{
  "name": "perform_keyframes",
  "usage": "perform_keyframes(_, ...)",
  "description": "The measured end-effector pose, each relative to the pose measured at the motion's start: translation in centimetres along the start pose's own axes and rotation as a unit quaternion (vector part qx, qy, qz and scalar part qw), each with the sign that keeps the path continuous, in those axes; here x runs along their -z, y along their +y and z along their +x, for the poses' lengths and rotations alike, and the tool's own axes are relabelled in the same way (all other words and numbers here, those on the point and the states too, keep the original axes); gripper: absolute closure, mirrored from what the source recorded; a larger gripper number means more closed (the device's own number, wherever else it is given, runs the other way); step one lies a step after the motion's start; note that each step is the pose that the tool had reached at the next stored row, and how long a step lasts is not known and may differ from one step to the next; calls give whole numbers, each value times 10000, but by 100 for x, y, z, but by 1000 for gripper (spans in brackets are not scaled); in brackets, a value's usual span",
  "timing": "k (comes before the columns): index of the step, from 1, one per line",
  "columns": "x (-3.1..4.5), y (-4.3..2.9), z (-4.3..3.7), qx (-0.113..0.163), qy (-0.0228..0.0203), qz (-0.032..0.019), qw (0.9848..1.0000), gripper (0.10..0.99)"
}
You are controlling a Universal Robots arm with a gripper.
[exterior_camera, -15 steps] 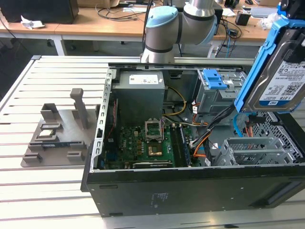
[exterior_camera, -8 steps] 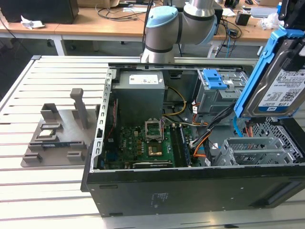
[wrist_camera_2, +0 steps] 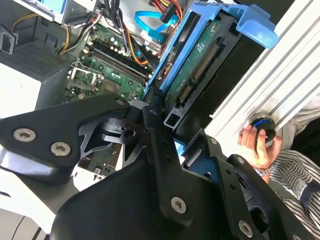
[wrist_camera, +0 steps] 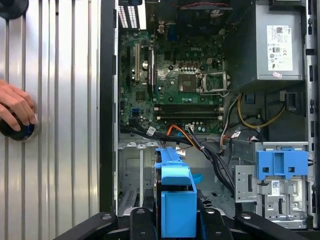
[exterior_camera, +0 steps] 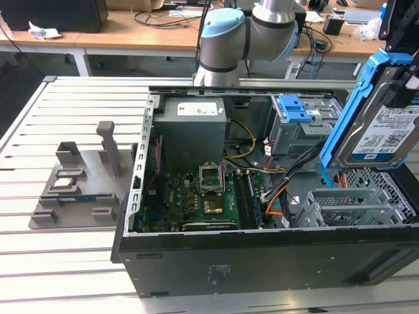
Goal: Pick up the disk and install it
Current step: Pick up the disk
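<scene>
The disk, a silver drive with a white-and-blue label in bright blue carrier rails, hangs nearly upright over the right end of the open computer case in the exterior view. My gripper comes down from above and is shut on it. In the second wrist view the black fingers clamp the disk, whose green circuit board side shows. The first wrist view looks down along the disk's blue carrier, held in the gripper, above a grey metal drive bay in the case.
Inside the case are a motherboard, a power supply, loose cables, and a drive cage with a blue latch. A grey stand sits on the slatted table. A person's hand rests on a dark round button.
</scene>
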State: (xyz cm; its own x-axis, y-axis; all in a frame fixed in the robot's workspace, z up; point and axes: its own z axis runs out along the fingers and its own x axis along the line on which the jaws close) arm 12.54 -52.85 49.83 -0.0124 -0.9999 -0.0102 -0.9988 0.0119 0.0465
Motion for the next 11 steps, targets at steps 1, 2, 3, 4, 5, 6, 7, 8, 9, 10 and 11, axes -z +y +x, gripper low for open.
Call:
perform_keyframes(1, -8, -1, 1, 0, 0, 0, 10000, 718)
perform_keyframes(2, -19, -3, 2, 0, 0, 1, 10000, 718)
perform_keyframes(3, -27, -4, 4, 0, 0, 0, 10000, 718)
perform_keyframes(4, -42, -6, 5, 0, 0, 0, 10000, 718)
perform_keyframes(5, -60, -8, 7, 0, 0, 0, 10000, 718)
perform_keyframes(6, -82, -10, 7, 0, 0, 0, 10000, 718)
perform_keyframes(7, -103, -12, 8, 0, 0, 0, 10000, 718)
perform_keyframes(8, -118, -13, 8, 0, 0, 0, 10000, 718)
perform_keyframes(9, -137, -14, 8, 0, 0, 0, 10000, 718)
perform_keyframes(10, -175, -16, 9, 0, 0, -1, 10000, 718)
perform_keyframes(11, -199, -18, 9, 0, 0, -1, 10000, 718)
